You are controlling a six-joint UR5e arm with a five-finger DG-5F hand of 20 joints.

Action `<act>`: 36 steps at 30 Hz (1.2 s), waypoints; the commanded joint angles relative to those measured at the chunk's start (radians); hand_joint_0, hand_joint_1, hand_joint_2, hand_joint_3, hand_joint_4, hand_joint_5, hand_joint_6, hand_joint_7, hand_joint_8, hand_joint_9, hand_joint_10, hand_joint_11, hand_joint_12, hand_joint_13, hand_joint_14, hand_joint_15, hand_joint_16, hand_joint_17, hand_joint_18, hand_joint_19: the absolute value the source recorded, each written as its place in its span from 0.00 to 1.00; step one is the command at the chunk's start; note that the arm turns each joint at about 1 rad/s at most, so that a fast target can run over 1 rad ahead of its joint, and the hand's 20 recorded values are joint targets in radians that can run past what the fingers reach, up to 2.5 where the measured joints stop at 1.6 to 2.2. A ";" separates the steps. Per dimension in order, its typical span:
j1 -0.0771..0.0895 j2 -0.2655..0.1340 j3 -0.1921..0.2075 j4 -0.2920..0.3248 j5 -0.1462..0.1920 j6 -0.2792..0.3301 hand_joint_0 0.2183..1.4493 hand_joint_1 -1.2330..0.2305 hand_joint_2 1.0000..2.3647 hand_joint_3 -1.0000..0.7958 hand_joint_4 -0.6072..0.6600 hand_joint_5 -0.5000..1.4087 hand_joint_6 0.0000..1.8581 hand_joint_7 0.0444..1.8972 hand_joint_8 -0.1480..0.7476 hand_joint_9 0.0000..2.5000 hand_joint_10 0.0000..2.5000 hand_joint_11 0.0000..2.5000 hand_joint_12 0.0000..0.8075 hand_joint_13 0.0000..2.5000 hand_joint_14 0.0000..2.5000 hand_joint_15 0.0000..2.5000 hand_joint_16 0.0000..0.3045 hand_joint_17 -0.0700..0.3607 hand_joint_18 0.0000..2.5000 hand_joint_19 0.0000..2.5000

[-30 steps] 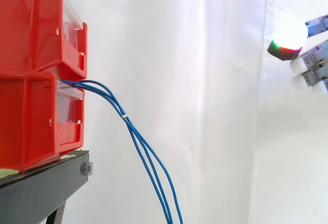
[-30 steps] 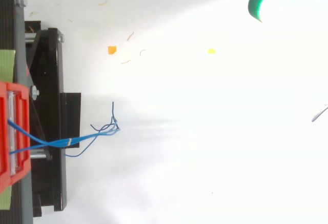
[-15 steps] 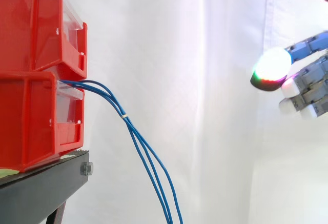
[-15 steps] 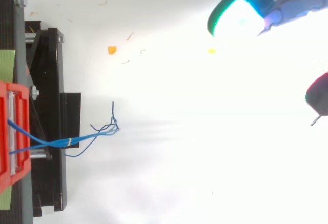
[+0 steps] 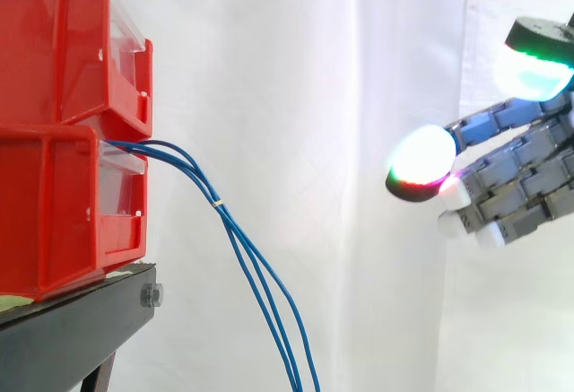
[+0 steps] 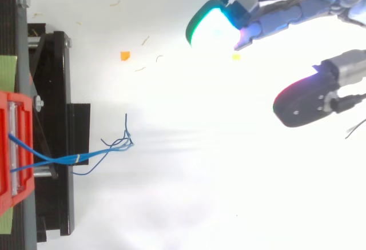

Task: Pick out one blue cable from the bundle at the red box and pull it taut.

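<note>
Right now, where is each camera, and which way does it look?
Side view: beside the work, looking level across at the red boxes and the drooping blue cables; the hand, fingers open, at the right.
Top view: overhead, looking down; the hand at upper right.
Both show the boxes, cables and hand.

A black stand point(image 5: 72, 334) with a silver bolt point(image 5: 151, 296) at its corner fronts a white curtain point(image 5: 296, 96); orange scrap point(image 6: 124, 56) and yellow scrap point(image 6: 235, 57) lie on the floor point(image 6: 200, 204).
</note>
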 commanded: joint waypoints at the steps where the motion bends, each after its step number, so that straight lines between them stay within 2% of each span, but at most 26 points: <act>1: -0.001 -0.042 0.007 0.004 -0.001 0.010 0.21 0.41 0.00 0.28 0.60 0.16 0.27 0.34 0.39 0.27 0.00 0.08 0.38 0.18 0.00 0.02 0.14 0.39 0.13 0.13; 4: 0.004 -0.047 0.007 0.033 0.002 0.013 0.21 0.41 0.00 0.28 0.60 0.16 0.27 0.34 0.39 0.27 0.00 0.08 0.38 0.18 0.00 0.02 0.14 0.39 0.13 0.13; 6: 0.010 -0.048 0.007 0.076 0.013 -0.010 0.21 0.41 0.00 0.28 0.61 0.16 0.27 0.34 0.39 0.27 0.00 0.08 0.38 0.18 0.00 0.02 0.14 0.39 0.13 0.13; 8: 0.012 -0.047 0.007 0.090 0.022 -0.029 0.21 0.41 0.00 0.28 0.61 0.16 0.27 0.35 0.39 0.27 0.00 0.08 0.38 0.18 0.00 0.03 0.14 0.39 0.13 0.13; 11: 0.015 -0.074 0.013 0.108 0.029 -0.063 0.21 0.41 0.00 0.28 0.61 0.16 0.27 0.35 0.39 0.27 0.00 0.08 0.38 0.18 0.00 0.03 0.14 0.39 0.13 0.13; 14: 0.015 -0.119 0.045 0.104 0.031 -0.053 0.21 0.41 0.00 0.28 0.61 0.16 0.27 0.35 0.39 0.28 0.00 0.08 0.38 0.18 0.00 0.03 0.14 0.38 0.13 0.13; 15: 0.015 -0.119 0.045 0.104 0.031 -0.053 0.21 0.41 0.00 0.28 0.61 0.16 0.27 0.35 0.39 0.28 0.00 0.08 0.38 0.18 0.00 0.03 0.14 0.39 0.13 0.13; 19: 0.015 -0.170 0.107 0.087 0.028 -0.029 0.21 0.42 0.00 0.28 0.61 0.16 0.27 0.35 0.39 0.28 0.00 0.09 0.38 0.18 0.00 0.03 0.14 0.38 0.13 0.13; 29: 0.019 -0.171 0.110 0.153 0.031 -0.079 0.22 0.42 0.00 0.28 0.61 0.16 0.27 0.35 0.39 0.28 0.00 0.09 0.38 0.19 0.00 0.03 0.14 0.38 0.13 0.14; 33: 0.022 -0.200 0.124 0.176 0.032 -0.087 0.22 0.42 0.00 0.28 0.61 0.16 0.27 0.35 0.39 0.28 0.00 0.09 0.38 0.19 0.00 0.03 0.14 0.38 0.13 0.14; 34: 0.022 -0.229 0.139 0.179 0.031 -0.086 0.22 0.42 0.00 0.28 0.61 0.16 0.27 0.35 0.40 0.28 0.00 0.09 0.38 0.19 0.00 0.03 0.14 0.38 0.13 0.14; 36: 0.022 -0.258 0.171 0.168 0.029 -0.072 0.22 0.42 0.00 0.28 0.61 0.17 0.27 0.35 0.39 0.28 0.00 0.09 0.38 0.19 0.00 0.03 0.14 0.38 0.13 0.14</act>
